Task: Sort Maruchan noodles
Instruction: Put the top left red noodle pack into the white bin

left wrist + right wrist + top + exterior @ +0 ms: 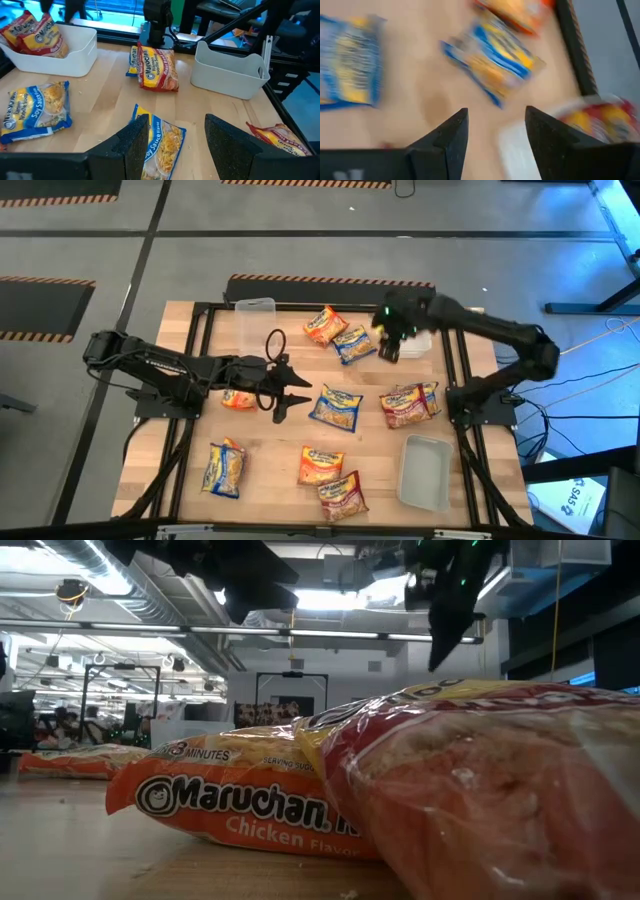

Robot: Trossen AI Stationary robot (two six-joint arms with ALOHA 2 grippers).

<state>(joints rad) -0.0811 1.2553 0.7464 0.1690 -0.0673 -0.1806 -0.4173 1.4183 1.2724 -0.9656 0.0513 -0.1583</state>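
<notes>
The tabletop (270, 435) carries Maruchan packets (336, 408) scattered over its middle and near side, with a grey tub (424, 471) at its right front and another tub (70, 50), holding packets, at the right rear. The left gripper (290, 392), fingers spread and empty, hangs over the middle just beside a blue-and-yellow packet (162, 145). The right gripper (392, 340), also spread and empty, is above the rear tub near another blue-and-yellow packet (353, 344).

Bright ceiling lights (330, 598) glare overhead; the right wrist view seems motion-blurred.
</notes>
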